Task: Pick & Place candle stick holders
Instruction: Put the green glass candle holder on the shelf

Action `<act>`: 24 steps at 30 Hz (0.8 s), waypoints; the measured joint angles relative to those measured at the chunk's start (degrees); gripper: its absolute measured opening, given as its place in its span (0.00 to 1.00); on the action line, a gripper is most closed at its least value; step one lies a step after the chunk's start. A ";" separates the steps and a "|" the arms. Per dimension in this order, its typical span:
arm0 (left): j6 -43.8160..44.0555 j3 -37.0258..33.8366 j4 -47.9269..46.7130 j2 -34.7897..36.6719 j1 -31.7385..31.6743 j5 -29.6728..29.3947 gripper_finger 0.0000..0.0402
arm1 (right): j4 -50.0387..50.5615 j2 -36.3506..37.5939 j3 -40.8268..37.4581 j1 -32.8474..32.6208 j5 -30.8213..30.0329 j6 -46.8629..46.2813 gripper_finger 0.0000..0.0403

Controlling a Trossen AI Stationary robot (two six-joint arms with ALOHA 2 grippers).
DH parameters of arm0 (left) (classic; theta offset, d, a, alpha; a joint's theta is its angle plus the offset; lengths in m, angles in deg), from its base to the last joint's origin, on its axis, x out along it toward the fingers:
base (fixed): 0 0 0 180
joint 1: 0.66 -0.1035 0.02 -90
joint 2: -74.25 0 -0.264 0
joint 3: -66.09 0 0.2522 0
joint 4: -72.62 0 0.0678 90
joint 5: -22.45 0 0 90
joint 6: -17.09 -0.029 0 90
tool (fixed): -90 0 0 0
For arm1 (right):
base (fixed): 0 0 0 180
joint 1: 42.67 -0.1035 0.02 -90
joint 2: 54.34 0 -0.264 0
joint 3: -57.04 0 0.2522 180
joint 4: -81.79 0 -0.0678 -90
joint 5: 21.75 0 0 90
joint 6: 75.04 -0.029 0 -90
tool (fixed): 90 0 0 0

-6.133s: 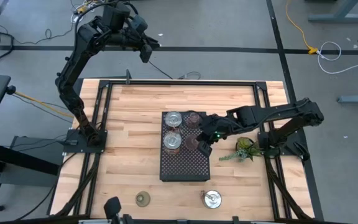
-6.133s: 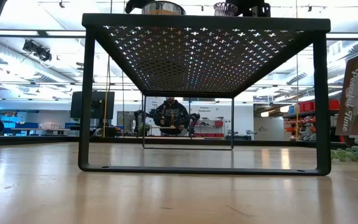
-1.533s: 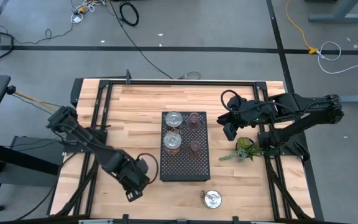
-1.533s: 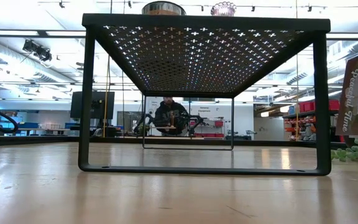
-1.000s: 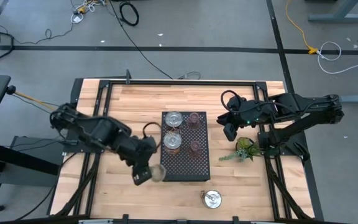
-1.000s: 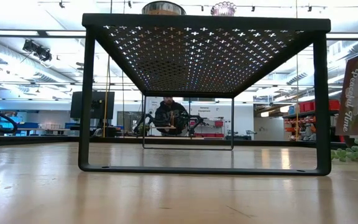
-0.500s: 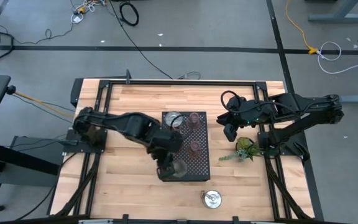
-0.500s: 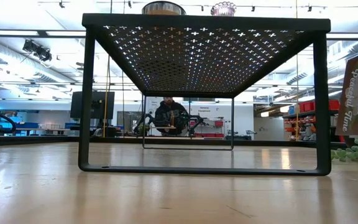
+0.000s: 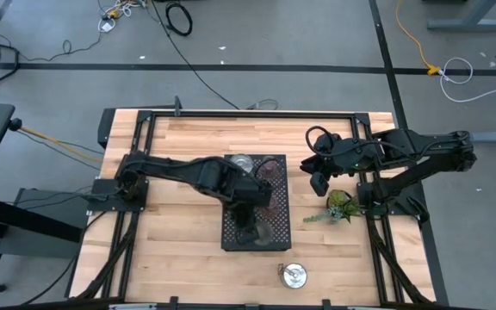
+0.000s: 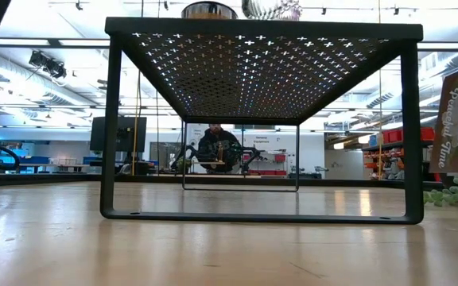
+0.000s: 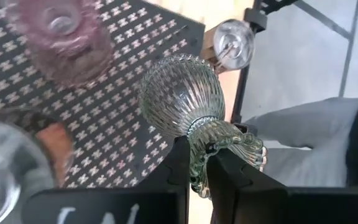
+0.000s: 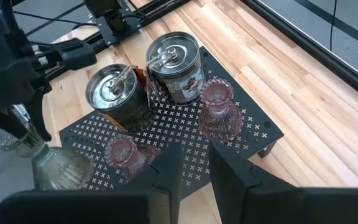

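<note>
My left gripper [image 9: 250, 229] is over the near right part of the black perforated tray [image 9: 231, 239], shut on a ribbed, green-tinted glass holder [image 11: 182, 93]. The holder also shows in the right wrist view [image 12: 58, 167] and at the tray's top in the low view [image 10: 267, 8]. Two silvery lidded holders [image 12: 110, 93] [image 12: 173, 56] and two pink glass holders [image 12: 219, 115] [image 12: 123, 152] stand on the tray. Another silvery holder [image 9: 294, 275] stands on the table near the front edge. My right gripper [image 9: 317, 182] waits, open and empty, right of the tray. My left gripper pinches the holder between its two fingers at the narrow neck, beside the flared ribbed end [image 11: 199, 144]. The fingers slant down from the table's left side. The holder is tilted, with its round bulb [image 11: 179, 90] lowest, over the tray. Whether it touches the tray, I cannot tell.
A green leafy sprig [image 9: 341, 207] lies on the table right of the tray, below my right gripper. The tray stands on legs [image 10: 111, 127] above the table. In the low view a person shows far behind the table. Bare wood lies left of the tray.
My left gripper has carried the ribbed holder toward the table's right edge, from beside the tray's near left corner to above its near right part. The holder's bulb now shows over the tray's top in the low view. My right arm has risen and drawn back from the tray.
</note>
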 joint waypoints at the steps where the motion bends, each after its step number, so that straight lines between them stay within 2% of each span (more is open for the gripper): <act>1: -0.02 0.02 0.74 -0.21 -0.06 0.09 0.08 | 0.02 0.01 0.00 0.00 0.00 0.04 0.20; 9: -1.13 0.00 2.31 -1.78 -0.83 -1.22 0.08 | 0.35 0.03 0.00 0.00 0.00 0.36 0.20; 20: -2.56 -0.02 0.68 -2.43 -3.63 -8.91 0.08 | 0.42 0.01 -0.01 0.00 0.16 0.34 0.20; 24: -2.53 -0.02 0.39 -2.43 -4.47 -7.51 0.08 | 0.82 0.01 -0.02 0.00 0.17 0.32 0.20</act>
